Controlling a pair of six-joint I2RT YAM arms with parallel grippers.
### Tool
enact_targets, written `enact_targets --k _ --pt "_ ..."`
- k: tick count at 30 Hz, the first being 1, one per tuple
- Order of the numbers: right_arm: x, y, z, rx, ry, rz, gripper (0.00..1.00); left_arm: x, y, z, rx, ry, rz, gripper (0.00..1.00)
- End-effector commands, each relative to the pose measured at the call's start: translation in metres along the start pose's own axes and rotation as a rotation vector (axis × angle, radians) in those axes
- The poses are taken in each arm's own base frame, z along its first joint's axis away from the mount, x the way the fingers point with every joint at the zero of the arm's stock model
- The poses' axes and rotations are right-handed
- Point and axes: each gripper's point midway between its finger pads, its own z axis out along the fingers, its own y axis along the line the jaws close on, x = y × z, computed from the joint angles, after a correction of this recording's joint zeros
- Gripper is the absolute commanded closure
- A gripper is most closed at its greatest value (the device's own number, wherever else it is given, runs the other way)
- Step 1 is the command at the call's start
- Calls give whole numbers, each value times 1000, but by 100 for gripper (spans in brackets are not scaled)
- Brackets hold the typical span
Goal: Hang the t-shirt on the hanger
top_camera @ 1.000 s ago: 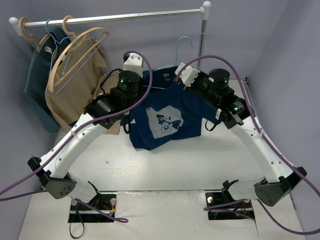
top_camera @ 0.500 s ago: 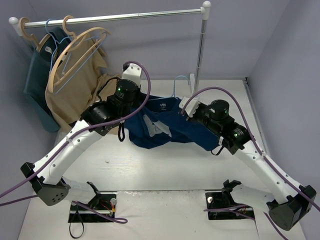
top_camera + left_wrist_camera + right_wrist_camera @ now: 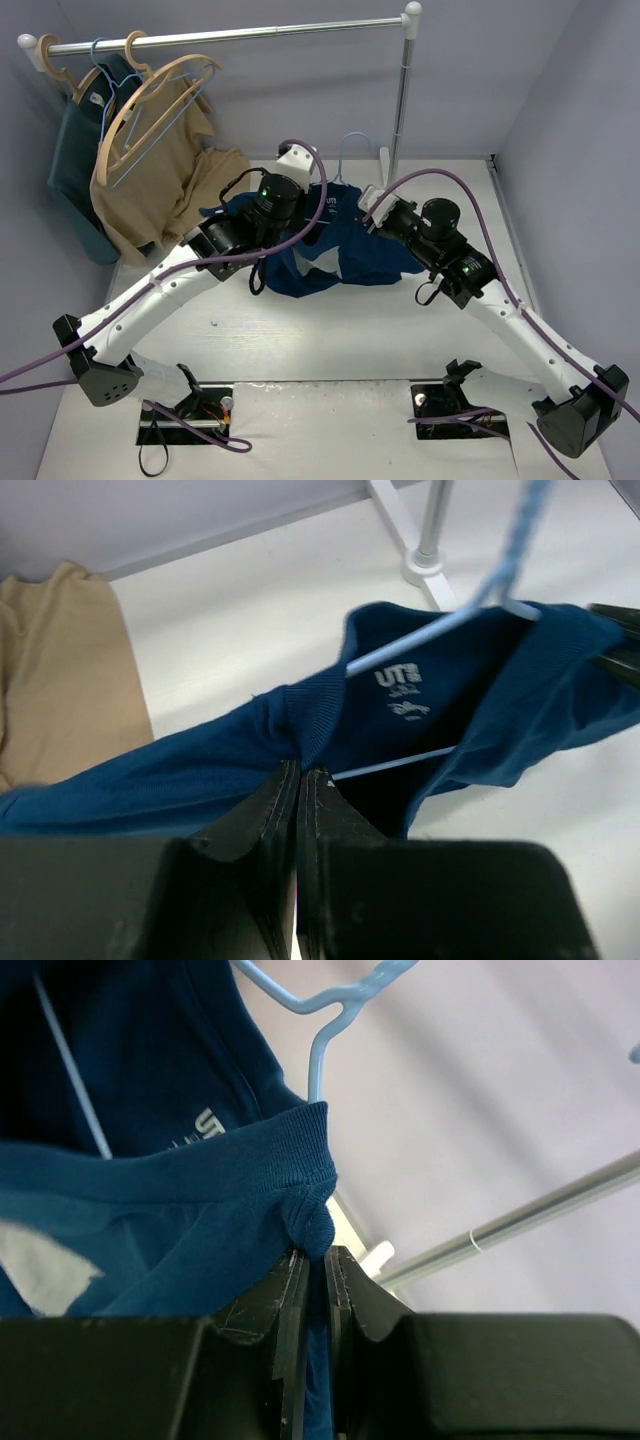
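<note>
"Top external view first: where is the t-shirt, and how far along is the job?"

"The navy t-shirt [image 3: 335, 245] sags in a bunched heap between the two arms, low over the white table [image 3: 330, 340]. The pale-blue hanger [image 3: 343, 160] pokes its hook up out of the neck opening. Only scraps of the pale chest print show among the folds."

"So is the hanger inside?"

"It appears so. In the left wrist view, the thin wire of the hanger [image 3: 420, 640] runs inside the collar, with a second strand crossing lower down in the opening. I cannot tell whether its ends sit in the shoulders, because cloth hides them. My judgement is that the threading is largely done. What is left is settling the shoulders, straightening the body and letting go."

"What are the grippers doing?"

"The left gripper [image 3: 300, 778] is pinched tight on the ribbed collar at one side. The right gripper [image 3: 312, 1255] is clamped on the collar's other side, just below the hanger's stem."

"Is there any writing?"

"White letters inside the neck read 'UT'. The small characters beside them and the script line beneath are too fine to read with confidence."
</note>
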Motion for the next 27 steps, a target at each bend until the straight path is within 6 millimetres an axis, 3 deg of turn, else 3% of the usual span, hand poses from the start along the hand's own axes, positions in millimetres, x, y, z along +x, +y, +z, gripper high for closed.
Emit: enact_targets --k 1,4,8,12,15,20,23,24,25,26,27 --pt "-70 -40 2 109 -235 8 100 -27 -29 -7 99 -96 -52 100" --pt "-67 -39 4 110 -229 12 100 -29 -38 -12 119 -109 -31 100" --pt "-59 -31 5 91 -219 20 100 -28 -37 -18 120 -116 -27 100" --pt "-57 -28 0 87 -216 15 100 -35 -22 -28 86 -142 15 61" --pt "-54 -25 -3 80 -207 3 100 -51 -7 -42 60 -192 50 48" --pt "-51 -20 -5 64 -207 7 100 -66 11 -57 63 -215 142 44" --pt "-53 -16 -4 44 -219 8 100 -68 27 -56 61 -200 169 44" --pt "-54 -15 -6 40 -224 8 100 -67 24 -56 115 -196 167 44" --pt "-56 -13 -6 26 -233 8 100 -70 43 -54 99 -195 149 44" --pt "-57 -11 -7 16 -236 9 100 -69 48 -52 119 -190 142 44" --pt "-58 -10 -9 9 -242 8 100 -67 44 -53 189 -184 141 44"
